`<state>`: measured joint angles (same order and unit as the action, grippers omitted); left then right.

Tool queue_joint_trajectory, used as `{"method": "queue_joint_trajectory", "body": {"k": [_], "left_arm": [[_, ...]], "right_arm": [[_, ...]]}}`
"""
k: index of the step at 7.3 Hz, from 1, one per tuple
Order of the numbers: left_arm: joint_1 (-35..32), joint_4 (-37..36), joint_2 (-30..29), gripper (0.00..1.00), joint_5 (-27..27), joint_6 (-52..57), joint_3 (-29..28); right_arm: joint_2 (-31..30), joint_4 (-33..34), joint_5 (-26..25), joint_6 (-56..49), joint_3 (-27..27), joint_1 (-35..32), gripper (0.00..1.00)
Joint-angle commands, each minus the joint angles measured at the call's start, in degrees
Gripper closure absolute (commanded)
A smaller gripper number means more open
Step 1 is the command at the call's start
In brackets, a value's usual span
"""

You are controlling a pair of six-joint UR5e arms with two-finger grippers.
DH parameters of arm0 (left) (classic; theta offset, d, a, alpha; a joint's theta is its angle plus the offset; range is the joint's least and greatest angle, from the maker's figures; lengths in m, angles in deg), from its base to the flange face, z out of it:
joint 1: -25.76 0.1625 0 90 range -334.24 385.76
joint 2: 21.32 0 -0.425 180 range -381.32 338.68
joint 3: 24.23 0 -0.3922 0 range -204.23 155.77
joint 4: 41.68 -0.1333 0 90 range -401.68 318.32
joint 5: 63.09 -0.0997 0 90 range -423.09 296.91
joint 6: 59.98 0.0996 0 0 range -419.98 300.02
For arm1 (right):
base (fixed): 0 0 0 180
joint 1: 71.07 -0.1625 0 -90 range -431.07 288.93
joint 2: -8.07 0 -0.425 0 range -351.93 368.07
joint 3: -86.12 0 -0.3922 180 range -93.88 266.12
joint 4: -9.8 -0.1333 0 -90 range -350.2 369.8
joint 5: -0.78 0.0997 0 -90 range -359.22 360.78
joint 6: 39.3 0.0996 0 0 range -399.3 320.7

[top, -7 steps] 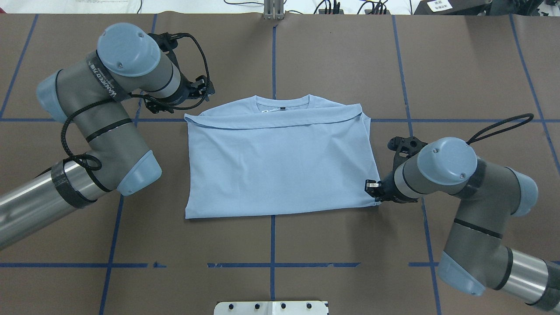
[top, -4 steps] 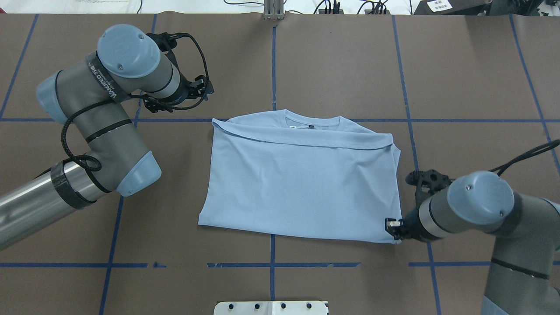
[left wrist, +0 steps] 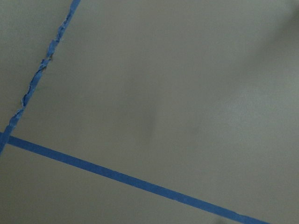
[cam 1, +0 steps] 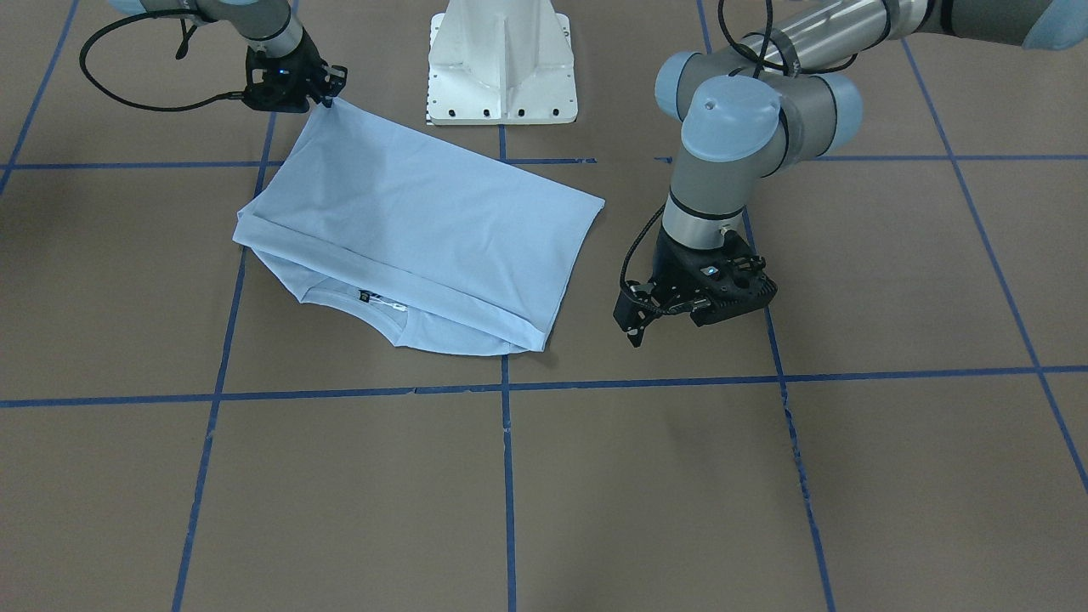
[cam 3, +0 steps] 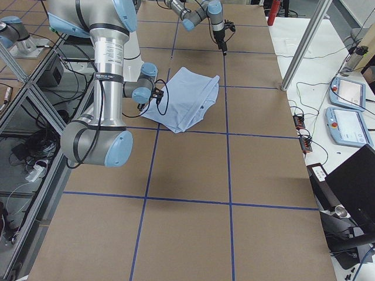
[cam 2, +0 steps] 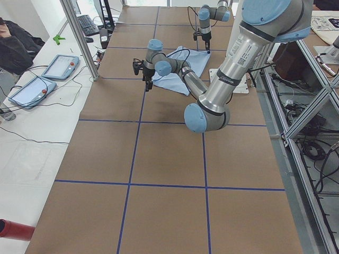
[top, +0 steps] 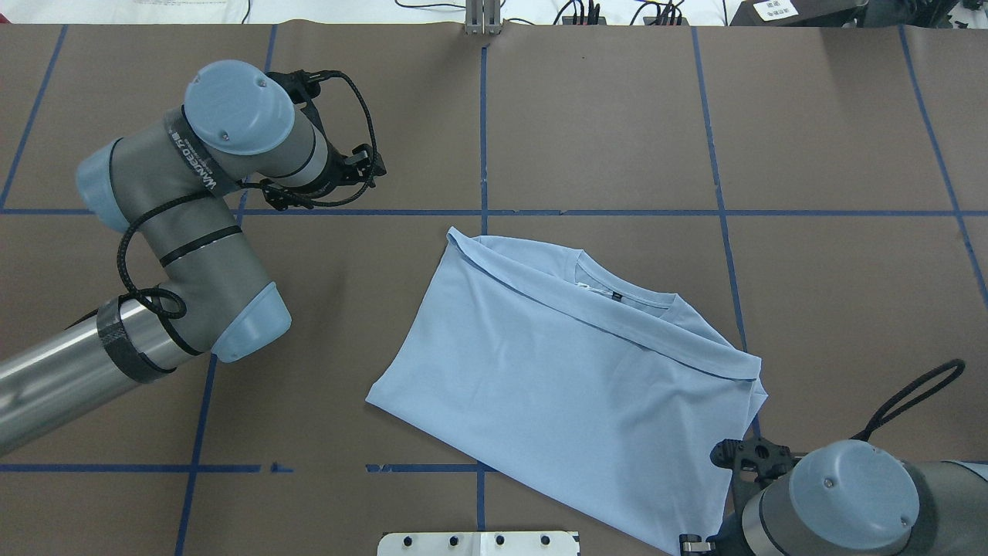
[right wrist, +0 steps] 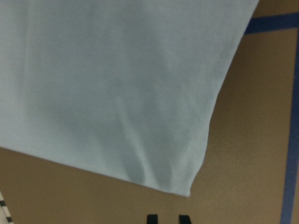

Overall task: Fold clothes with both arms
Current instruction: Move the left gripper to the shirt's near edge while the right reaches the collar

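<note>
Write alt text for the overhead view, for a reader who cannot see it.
A folded light blue T-shirt lies askew on the brown table, one corner at the right gripper by the bottom edge. The left gripper hovers apart, upper left.

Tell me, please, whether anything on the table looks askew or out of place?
The folded light blue T-shirt lies skewed, its edges diagonal to the blue tape grid lines, one corner reaching the black right gripper near the white pedestal base.
</note>
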<state>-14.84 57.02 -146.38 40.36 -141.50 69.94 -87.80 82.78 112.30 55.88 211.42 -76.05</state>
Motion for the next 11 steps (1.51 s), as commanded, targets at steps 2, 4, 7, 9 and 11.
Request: {"method": "queue_joint_trajectory", "body": {"k": [2, 4, 7, 9, 11], "left_arm": [[3.3, -0.4, 0.9, 0.0, 0.6, -1.9, 4.1], [11.1, -0.6, 4.6, 0.0, 0.3, -16.0, 7.9], [21.7, -0.9, 7.6, 0.02, -2.7, -32.1, 9.0], [22.3, -1.8, 7.9, 0.04, -2.8, -32.8, 9.2], [22.1, -1.9, 8.4, 0.13, -2.8, -32.8, 9.4]], "right_arm": [[0.6, -0.1, -0.3, 1.7, 0.8, -5.4, 0.0], [5.6, -0.1, 0.4, 0.6, 0.6, -15.0, 0.0], [10.8, 0.0, 0.2, -0.1, 0.3, -22.3, 0.0], [11.1, 0.0, -0.3, 0.0, -0.1, -22.3, 0.0], [11.2, 0.0, -0.4, -0.1, -0.2, -22.3, 0.0]]}}
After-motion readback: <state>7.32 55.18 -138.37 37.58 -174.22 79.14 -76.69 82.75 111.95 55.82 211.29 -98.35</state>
